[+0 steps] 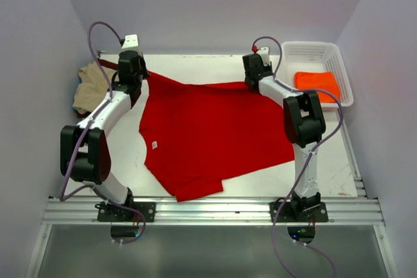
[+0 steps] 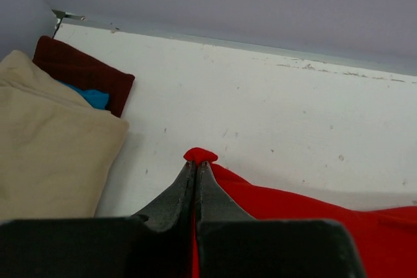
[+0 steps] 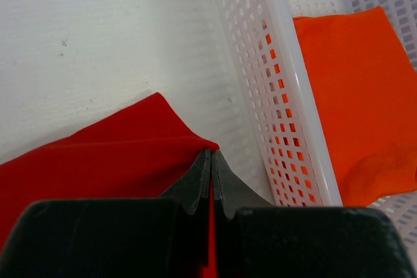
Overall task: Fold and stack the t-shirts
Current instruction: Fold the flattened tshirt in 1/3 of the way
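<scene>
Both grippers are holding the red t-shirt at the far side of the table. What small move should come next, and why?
The left gripper and right gripper are each shut on the far edge of the red t-shirt, which lies skewed and uneven. So probably: lift both slightly and draw them apart, to pull the cloth flat before folding.

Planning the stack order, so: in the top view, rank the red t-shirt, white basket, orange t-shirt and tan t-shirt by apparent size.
1. red t-shirt, spread out, by far largest.
2. white basket.
3. orange t-shirt and tan t-shirt: they look alike, and the tan one is partly hidden, so unranked.
</scene>
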Controlling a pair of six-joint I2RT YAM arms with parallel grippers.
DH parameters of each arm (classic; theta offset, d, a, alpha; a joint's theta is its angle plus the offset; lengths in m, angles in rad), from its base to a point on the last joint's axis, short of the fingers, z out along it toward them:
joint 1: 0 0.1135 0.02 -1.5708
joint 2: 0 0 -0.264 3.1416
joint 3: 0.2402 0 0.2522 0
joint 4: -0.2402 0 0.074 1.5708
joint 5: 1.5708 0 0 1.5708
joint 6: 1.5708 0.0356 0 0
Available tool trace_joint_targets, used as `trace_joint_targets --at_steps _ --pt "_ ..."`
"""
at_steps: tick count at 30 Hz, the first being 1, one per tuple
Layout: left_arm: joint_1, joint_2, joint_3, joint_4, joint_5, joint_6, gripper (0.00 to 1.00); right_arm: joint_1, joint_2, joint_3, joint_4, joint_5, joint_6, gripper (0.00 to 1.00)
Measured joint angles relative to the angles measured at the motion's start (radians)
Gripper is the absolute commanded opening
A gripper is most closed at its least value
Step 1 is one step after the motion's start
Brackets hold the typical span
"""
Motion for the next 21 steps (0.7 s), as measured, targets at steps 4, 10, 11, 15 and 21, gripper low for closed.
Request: trace_joint_targets --at_steps 4,10,11,15,21 --pt "-0.013 -0.119 -0.097 -0.022 -0.001 -0.053 0.00 0.000 -0.034 -0.050 0.012 0.000 0.003 0.00" --pt "-0.047 -0.271 -0.230 -0.120 -0.006 -0.150 0.00 0.000 -0.091 -0.118 0.028 0.000 0.005 0.00" --pt "-0.055 -0.300 -0.257 -0.139 -0.006 -0.171 0.00 0.000 -0.101 -0.130 0.030 0.000 0.006 0.00" --pt "-0.105 -0.422 -0.389 -0.180 -0.021 -0.242 0.00 0.000 -0.122 -0.155 0.037 0.000 0.016 0.00" --pt "-0.168 -0.574 -0.540 -0.246 -0.031 -0.328 0.00 0.000 -0.142 -0.193 0.037 0.000 0.043 0.00"
